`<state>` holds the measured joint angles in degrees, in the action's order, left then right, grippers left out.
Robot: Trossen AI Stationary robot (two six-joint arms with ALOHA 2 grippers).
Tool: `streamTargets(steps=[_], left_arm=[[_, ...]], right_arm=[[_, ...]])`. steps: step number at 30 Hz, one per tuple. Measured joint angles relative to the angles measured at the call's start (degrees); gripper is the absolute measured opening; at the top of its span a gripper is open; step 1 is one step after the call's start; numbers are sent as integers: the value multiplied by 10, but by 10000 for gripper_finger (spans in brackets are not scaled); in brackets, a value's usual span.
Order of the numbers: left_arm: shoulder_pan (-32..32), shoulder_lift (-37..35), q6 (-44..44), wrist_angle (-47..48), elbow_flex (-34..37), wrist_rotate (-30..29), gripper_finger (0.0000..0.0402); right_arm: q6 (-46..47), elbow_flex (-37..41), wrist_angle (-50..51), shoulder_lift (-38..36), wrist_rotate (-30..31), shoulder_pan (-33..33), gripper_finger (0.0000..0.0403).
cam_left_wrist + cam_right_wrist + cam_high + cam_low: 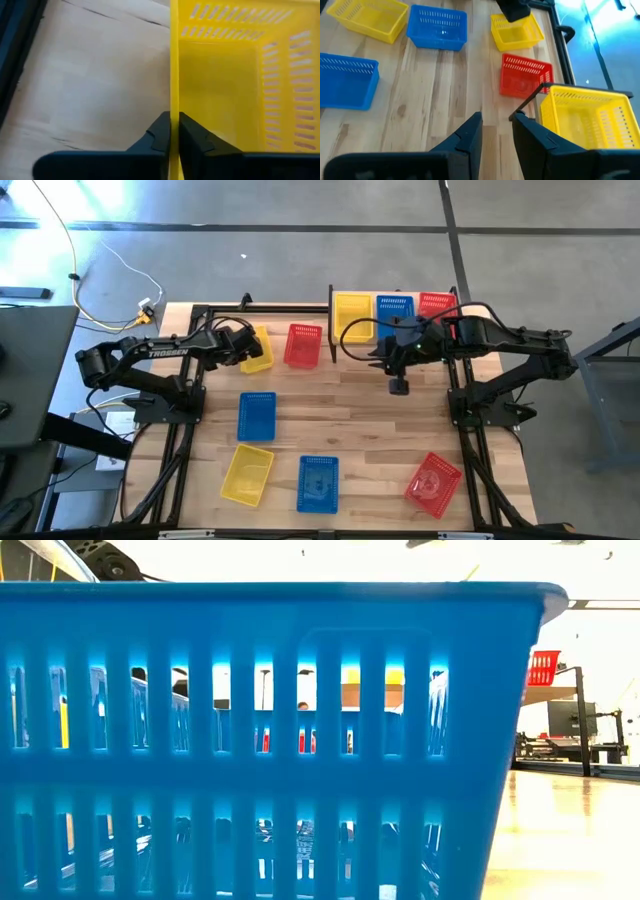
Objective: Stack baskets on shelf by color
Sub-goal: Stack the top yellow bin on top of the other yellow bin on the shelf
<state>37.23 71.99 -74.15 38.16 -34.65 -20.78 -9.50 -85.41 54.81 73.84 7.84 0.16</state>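
Left claw (174, 131) was clamped on a yellow basket's (235, 85) wall; right claw (496, 131) hovered near the shelf (340, 298), fingers apart, empty.

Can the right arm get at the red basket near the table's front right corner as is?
Probably yes: right end effector is open and empty, and that red basket lies alone on bare tabletop, nothing between them.

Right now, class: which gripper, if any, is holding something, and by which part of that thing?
The left gripper is shut on a yellow basket, pinching its side wall at the rim. The right gripper is open and holds nothing.
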Motion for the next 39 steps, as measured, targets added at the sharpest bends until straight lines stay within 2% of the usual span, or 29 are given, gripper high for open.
streamTargets(steps=[8, 14, 18, 22, 28, 36, 39], left_arm=[[-11, 0, -1, -11, 0, 13, 5], [-49, -13, -17, -12, 0, 20, 3], [-83, -42, -43, 15, -11, -8, 3], [-119, -72, -52, 95, -58, -52, 2], [-175, -89, -50, 192, -164, -104, 2], [-274, -72, -32, 206, -283, -139, 1], [-308, -57, -32, 205, -311, -148, 1]], right_arm=[[0, 0, -4, 0, -4, 0, 94], [-46, 0, -23, 0, -52, 0, 94], [-74, 0, -41, 0, -75, 0, 94], [-88, 0, -47, 0, -85, 0, 94], [-67, 0, -53, 0, -87, 7, 94], [-20, 0, -111, 7, -87, 50, 94], [1, 0, -151, 20, -68, 68, 94]])
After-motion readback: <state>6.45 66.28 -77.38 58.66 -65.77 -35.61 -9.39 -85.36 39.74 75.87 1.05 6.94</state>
